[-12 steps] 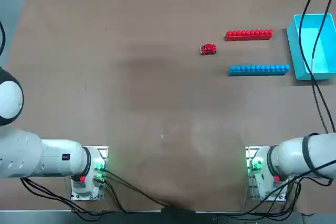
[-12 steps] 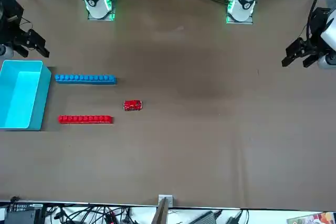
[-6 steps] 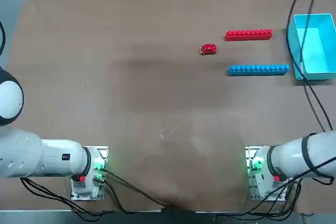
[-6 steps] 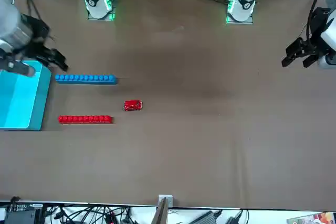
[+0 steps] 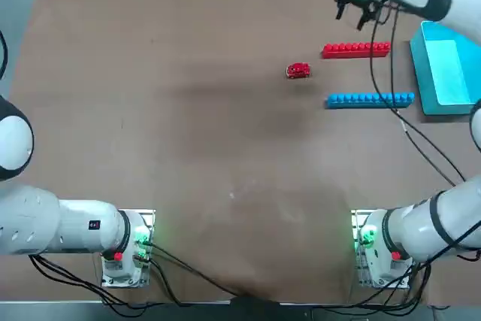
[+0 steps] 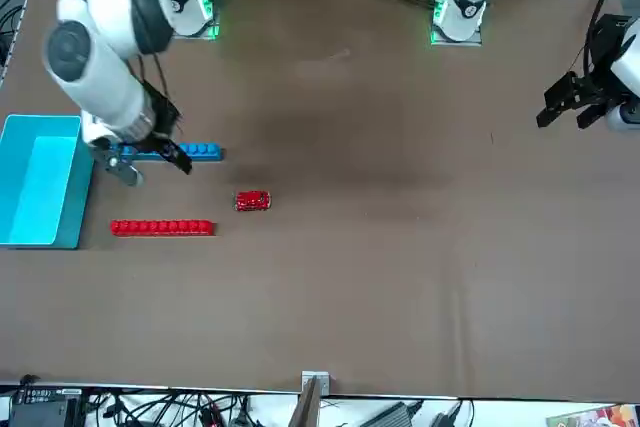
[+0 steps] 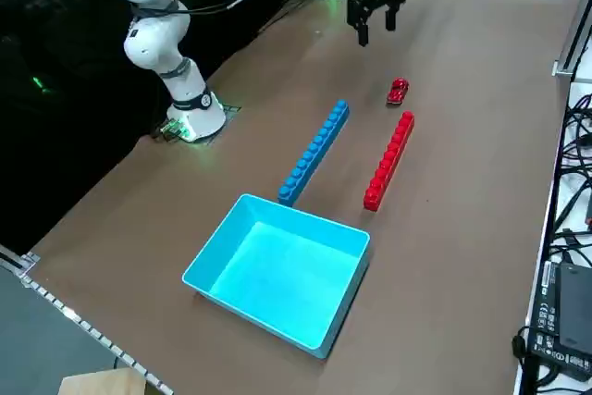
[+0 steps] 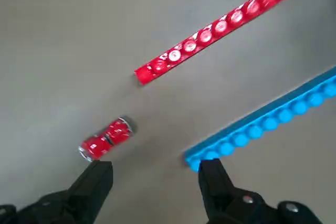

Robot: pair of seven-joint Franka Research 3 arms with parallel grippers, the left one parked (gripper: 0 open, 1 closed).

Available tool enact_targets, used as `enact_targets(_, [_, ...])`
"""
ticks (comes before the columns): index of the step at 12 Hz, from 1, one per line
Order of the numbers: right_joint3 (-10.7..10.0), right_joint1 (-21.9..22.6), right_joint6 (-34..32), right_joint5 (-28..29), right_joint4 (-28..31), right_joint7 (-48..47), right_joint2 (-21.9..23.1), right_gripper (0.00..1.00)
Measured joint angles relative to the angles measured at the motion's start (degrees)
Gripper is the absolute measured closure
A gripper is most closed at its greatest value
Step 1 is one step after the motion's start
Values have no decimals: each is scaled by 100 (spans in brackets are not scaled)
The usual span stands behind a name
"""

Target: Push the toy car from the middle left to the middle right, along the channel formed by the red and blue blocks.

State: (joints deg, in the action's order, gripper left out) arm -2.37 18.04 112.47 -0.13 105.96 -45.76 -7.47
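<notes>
Right gripper (image 5: 355, 11) has swung in from the bin (image 5: 449, 73) side, now hovering fingers spread, empty, at 1 o'clock from the toy car (image 5: 298, 71). Car unmoved, just outside the channel (image 5: 361, 74) mouth between red bar (image 5: 356, 49) and blue bar (image 5: 370, 99). You're still approaching; no push yet.

Front view: right arm covers the bin-side end of the blue block bar (image 6: 205, 151); only its far end shows past the right gripper (image 6: 155, 164). Top view: bin (image 5: 449, 103) cut by frame edge. Wrist view: blue bar (image 8: 273, 119) runs off the edge, finger bases cropped.
</notes>
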Motion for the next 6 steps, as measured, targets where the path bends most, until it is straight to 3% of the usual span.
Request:
enact_targets(4, [5, 441, 1337, -1, 432, -1774, -481, 0])
enact_targets(6, [4, 527, 1864, -3, 696, -2654, -636, 6])
